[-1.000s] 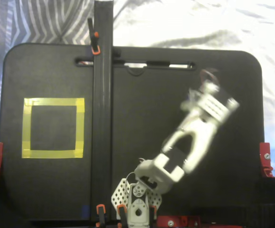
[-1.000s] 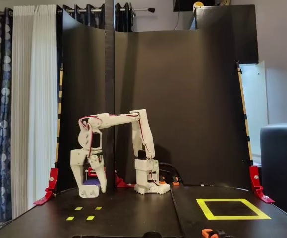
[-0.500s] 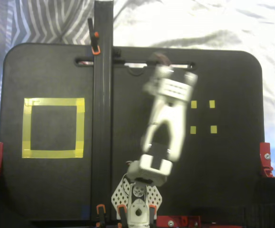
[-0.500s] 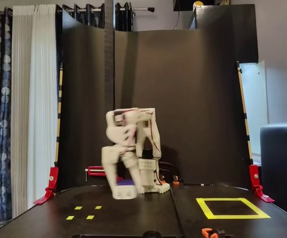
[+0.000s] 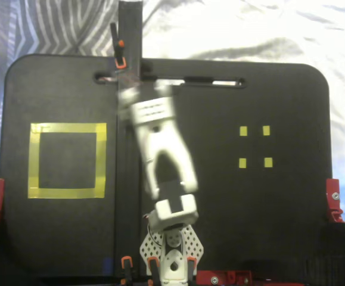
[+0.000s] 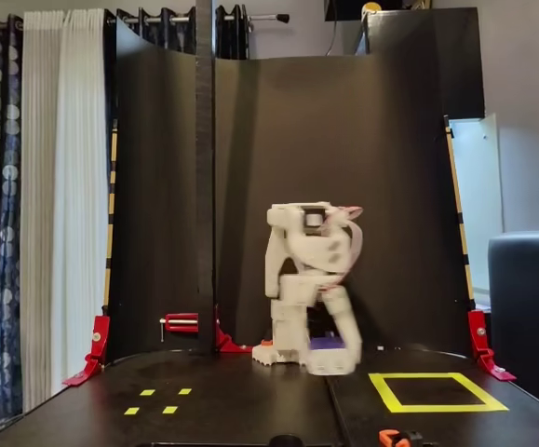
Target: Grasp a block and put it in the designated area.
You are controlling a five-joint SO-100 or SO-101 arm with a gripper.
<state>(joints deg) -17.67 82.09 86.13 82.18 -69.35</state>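
White plastic robot arm (image 5: pixel 160 152) is showing against a matte black tabletop (image 5: pixel 279 208); a yellow tape square outline (image 5: pixel 67 160) and four small yellow tape squares (image 5: pixel 255 146) are marking it; a purple block (image 6: pixel 326 343) is appearing between white fingers.

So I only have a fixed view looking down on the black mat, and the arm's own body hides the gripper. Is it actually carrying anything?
Observer: Yes. In a fixed view from the front, a small purple block sits between the fingers of the gripper, which point downward.
Operator: And how high is it being carried?
Observer: Low. From the front, the gripper hangs close above the mat. The picture is too blurred to tell whether it touches.
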